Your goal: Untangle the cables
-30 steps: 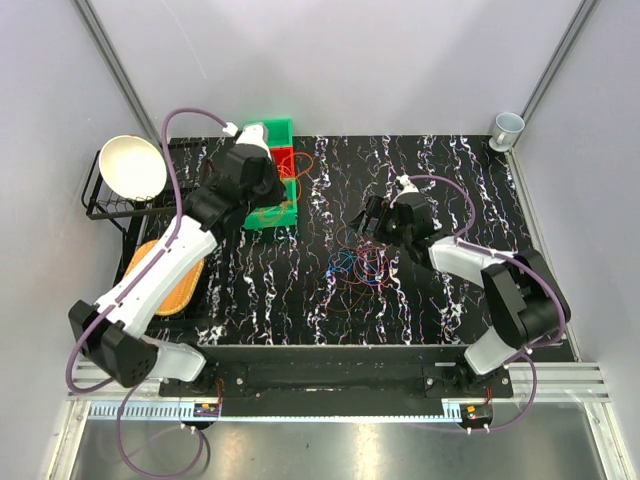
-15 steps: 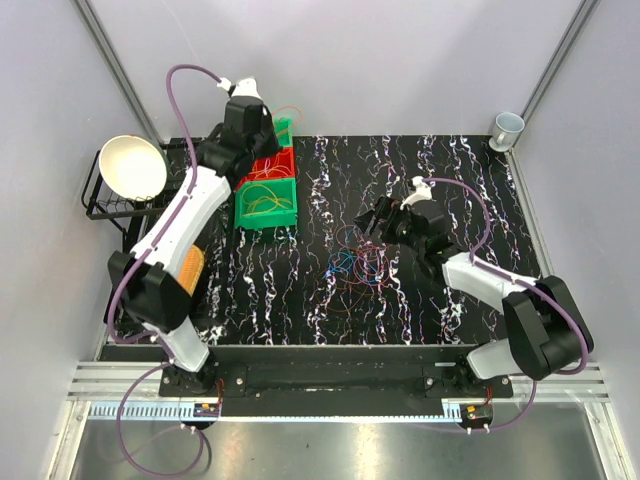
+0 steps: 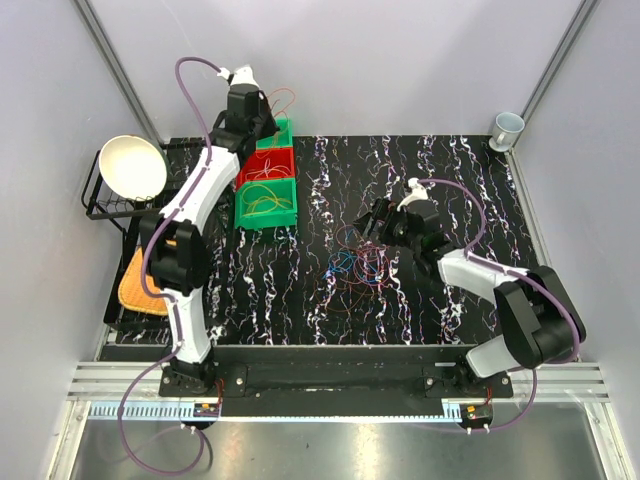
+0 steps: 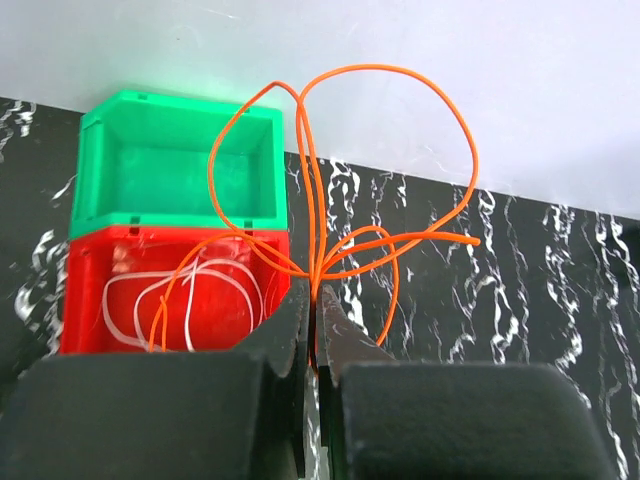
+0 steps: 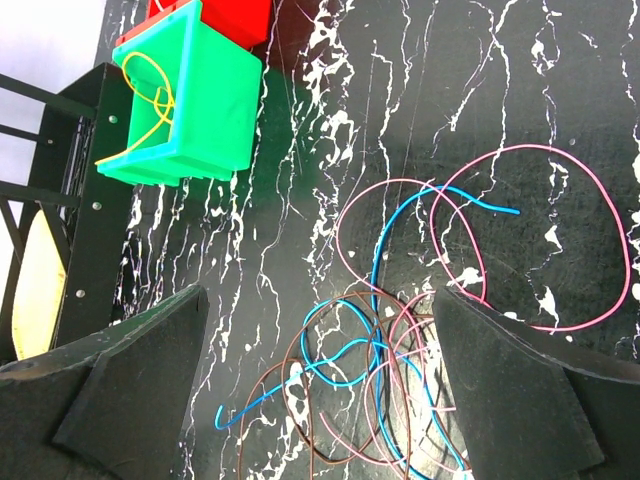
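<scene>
A black table (image 3: 450, 170) veined in white carries 3 open bins touching in a row at its far left: far green bin (image 3: 281, 133), red bin (image 3: 282, 157), near green bin (image 3: 262, 222). A white bowl (image 3: 132, 166) rests on a black wire rack (image 3: 100, 207) at the left edge. An orange oval mat (image 3: 135, 287) lies nearer. A pale cup (image 3: 507, 127) stands at the far right corner.

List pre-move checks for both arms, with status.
1. Left gripper shut on orange cable: ok.
2. Orange cable clear of red bin: cannot tell; one strand dips toward it.
3. Far green bin empty: ok.
4. Right gripper open above the tangle: ok.
5. Tangle separated: not ok; blue, pink and brown loops cross.
</scene>
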Robot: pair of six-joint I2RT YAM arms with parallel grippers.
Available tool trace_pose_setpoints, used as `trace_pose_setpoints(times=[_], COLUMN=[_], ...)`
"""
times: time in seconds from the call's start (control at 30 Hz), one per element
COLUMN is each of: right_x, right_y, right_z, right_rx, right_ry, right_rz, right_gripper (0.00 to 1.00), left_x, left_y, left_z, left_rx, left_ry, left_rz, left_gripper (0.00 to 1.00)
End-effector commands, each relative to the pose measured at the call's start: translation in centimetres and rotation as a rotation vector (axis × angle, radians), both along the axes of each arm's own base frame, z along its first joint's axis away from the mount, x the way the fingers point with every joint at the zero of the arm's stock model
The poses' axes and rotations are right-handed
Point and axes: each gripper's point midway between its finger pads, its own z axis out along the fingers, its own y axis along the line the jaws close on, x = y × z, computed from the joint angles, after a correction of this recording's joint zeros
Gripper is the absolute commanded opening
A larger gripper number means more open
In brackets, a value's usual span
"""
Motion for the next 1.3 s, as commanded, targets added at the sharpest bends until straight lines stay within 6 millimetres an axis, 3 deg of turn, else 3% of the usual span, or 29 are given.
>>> trace_pose_setpoints(times=[0.0, 0.3, 0.43, 0.47, 0.57, 0.63, 0.67, 0.97, 1.0, 1.03, 1.13, 1.27], right_x=[1.3, 1.4, 1.4, 1.4, 1.4, 1.5, 1.4, 1.5, 1.5, 1.5, 1.5, 1.5], right_y=[0.8, 1.3, 1.6, 1.6, 1.8, 2.0, 2.0, 2.2, 2.2, 2.2, 2.3, 2.4], right_z=[1.7, 1.5, 1.2, 1.1, 1.0, 0.9, 0.7, 0.8, 0.6, 0.6, 0.5, 0.5], right_rx=[0.033, 0.047, 0.052, 0.051, 0.058, 0.061, 0.060, 0.064, 0.063, 0.065, 0.067, 0.068], right_ry=[-0.045, -0.033, -0.021, -0.020, -0.012, -0.007, -0.002, 0.000, 0.003, 0.006, 0.008, 0.009], right_rz=[0.017, 0.036, 0.044, 0.046, 0.055, 0.058, 0.061, 0.068, 0.069, 0.070, 0.077, 0.081], right_gripper=[1.00, 1.00, 1.00, 1.00, 1.00, 1.00, 1.00, 1.00, 1.00, 1.00, 1.00, 1.00], left_x=[3.9, 8.7, 9.8, 10.0, 11.0, 11.5, 11.9, 12.5, 12.6, 12.8, 13.0, 12.6], left_y=[-0.1, 1.0, 2.2, 2.3, 2.4, 2.5, 2.4, 2.6, 2.6, 2.6, 2.6, 2.9], left_z=[3.7, 3.0, 2.2, 2.8, 1.2, 1.3, 0.2, -0.7, -0.3, -1.1, -0.9, 0.0], left_rx=[-0.065, -0.205, -0.265, -0.271, -0.270, -0.274, -0.270, -0.247, -0.248, -0.240, -0.229, -0.208], left_ry=[-0.199, -0.389, -0.456, -0.497, -0.507, -0.519, -0.505, -0.501, -0.507, -0.485, -0.462, -0.467], left_rz=[-0.009, 0.009, 0.059, 0.062, 0.077, 0.085, 0.088, 0.103, 0.100, 0.101, 0.107, 0.126], left_gripper=[0.00, 0.00, 0.00, 0.00, 0.00, 0.00, 0.00, 0.02, 0.10, 0.46, 0.99, 0.99])
